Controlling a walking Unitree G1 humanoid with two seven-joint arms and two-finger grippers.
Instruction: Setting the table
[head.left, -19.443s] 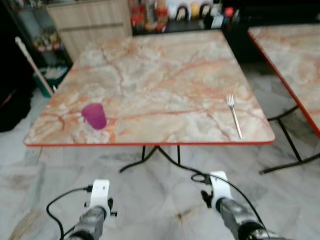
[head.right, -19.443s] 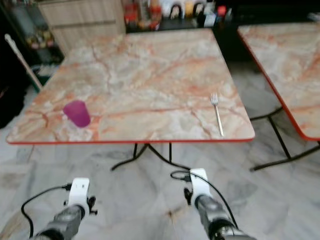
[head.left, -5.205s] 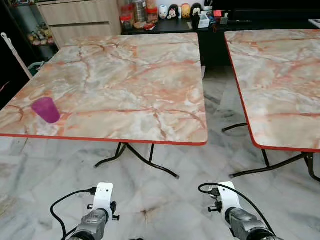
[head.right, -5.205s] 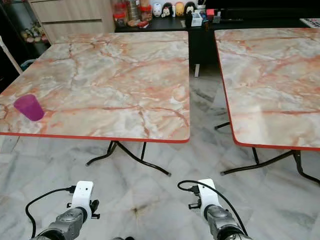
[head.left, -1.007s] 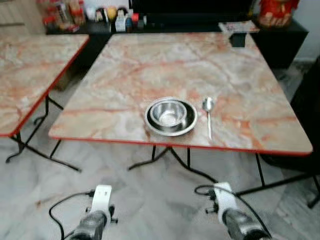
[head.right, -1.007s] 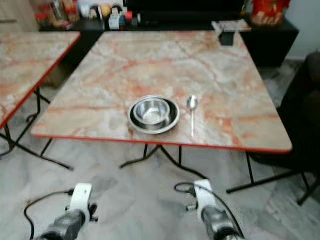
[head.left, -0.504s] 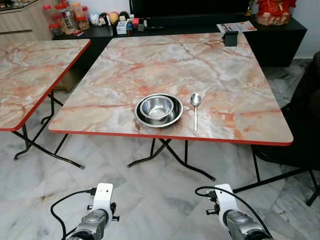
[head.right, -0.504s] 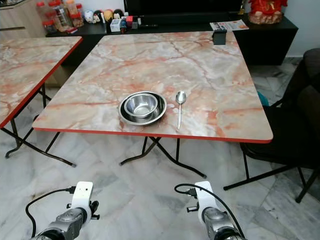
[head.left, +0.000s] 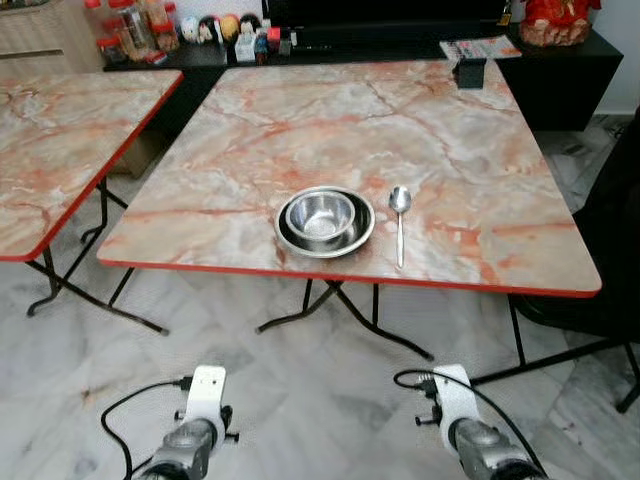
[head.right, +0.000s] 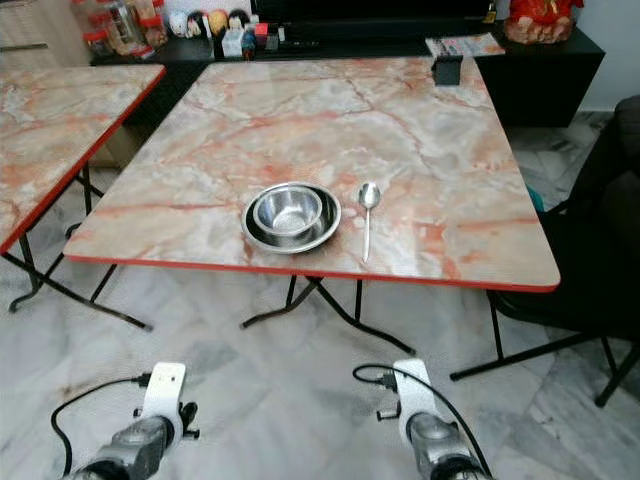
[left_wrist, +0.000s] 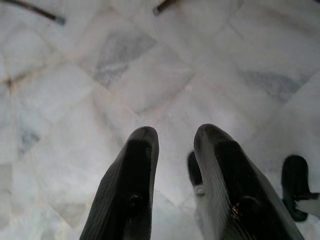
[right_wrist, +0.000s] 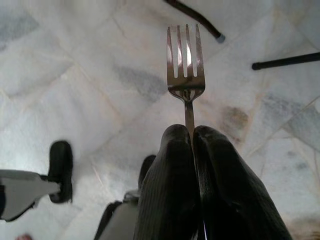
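Two arms hang low in front of us above the marble floor (head.left: 320, 400), short of the marble table (head.left: 470, 150) we face. Our right gripper (right_wrist: 192, 132) has its fingers pressed together on the handle of a fork (right_wrist: 185, 60), tines pointing out beyond the fingertips, a hold that we judge keeps the fork steady while we carry it. Our left gripper (left_wrist: 172, 137) hangs idle, its fingers a little apart with nothing between them. On the table, near the front edge, a steel bowl (head.left: 321, 215) sits inside a dark plate (head.left: 360, 238), and a spoon (head.left: 400, 215) lies just beside the plate on its right, handle toward us. With the spoon already on the right, we judge the fork belongs on the plate's left side, so we must close in on the table first.
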